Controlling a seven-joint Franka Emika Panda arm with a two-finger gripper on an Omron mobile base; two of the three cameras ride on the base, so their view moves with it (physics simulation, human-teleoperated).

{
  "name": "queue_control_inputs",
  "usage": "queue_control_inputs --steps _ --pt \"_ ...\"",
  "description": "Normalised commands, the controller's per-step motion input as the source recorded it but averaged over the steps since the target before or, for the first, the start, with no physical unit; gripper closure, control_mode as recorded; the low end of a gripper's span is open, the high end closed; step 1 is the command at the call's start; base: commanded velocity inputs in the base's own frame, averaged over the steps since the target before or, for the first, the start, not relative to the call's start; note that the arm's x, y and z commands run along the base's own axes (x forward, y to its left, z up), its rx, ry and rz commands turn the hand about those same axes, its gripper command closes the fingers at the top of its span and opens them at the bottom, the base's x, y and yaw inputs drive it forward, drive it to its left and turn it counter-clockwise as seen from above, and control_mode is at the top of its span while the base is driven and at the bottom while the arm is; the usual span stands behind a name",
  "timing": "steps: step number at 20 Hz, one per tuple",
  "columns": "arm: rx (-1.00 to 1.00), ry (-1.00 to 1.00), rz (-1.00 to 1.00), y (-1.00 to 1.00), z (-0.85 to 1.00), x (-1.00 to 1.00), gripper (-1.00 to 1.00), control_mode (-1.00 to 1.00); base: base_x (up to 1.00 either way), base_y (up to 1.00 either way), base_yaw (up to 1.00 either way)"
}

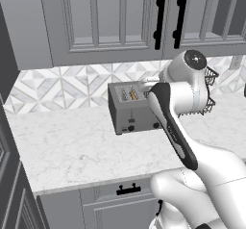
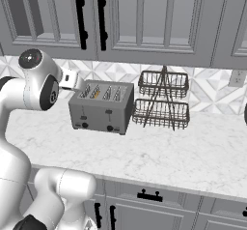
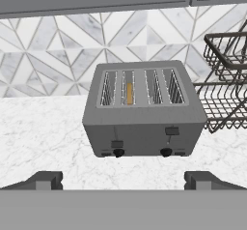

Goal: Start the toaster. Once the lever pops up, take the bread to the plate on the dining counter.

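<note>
My gripper (image 3: 123,180) is spread wide and holds nothing; the two fingertips (image 3: 44,179) stand well apart at the bottom of the hand view, with the toaster (image 3: 142,110) centred between them but still at a distance.

The toaster sits on the worktop (image 1: 72,141) toward its rear edge, close to the tiled wall, its control face turned outward to me. This orientation puts both slider tabs within a straight frontal approach. The left tab (image 3: 116,144) appears to serve the slot pair holding the bread (image 3: 129,93), which stands on edge in the second slot from the left. A wire rack (image 2: 161,101) stands just beside the toaster on its right.

My arm reaches forward over the worktop with the hand roughly level, looking slightly down on the toaster. By my judgement, the left lever is already pressed down; the next move requires waiting for it to pop up, then taking the bread.
</note>
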Motion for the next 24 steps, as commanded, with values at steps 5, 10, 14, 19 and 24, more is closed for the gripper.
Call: queue_control_inputs --steps 5,10,14,19,24 --pt "0.0 0.0 0.0 0.0 0.0 0.0 -1.0 -1.0 0.0 0.0 0.0" --pt "0.0 0.0 0.0 0.0 0.0 0.0 -1.0 -1.0 0.0 0.0 0.0" --pt "0.0 0.0 0.0 0.0 0.0 0.0 -1.0 -1.0 0.0 0.0 0.0" --pt "0.0 0.0 0.0 0.0 0.0 0.0 -1.0 -1.0 0.0 0.0 0.0" --pt "0.0 0.0 0.0 0.0 0.0 0.0 -1.0 -1.0 0.0 0.0 0.0"
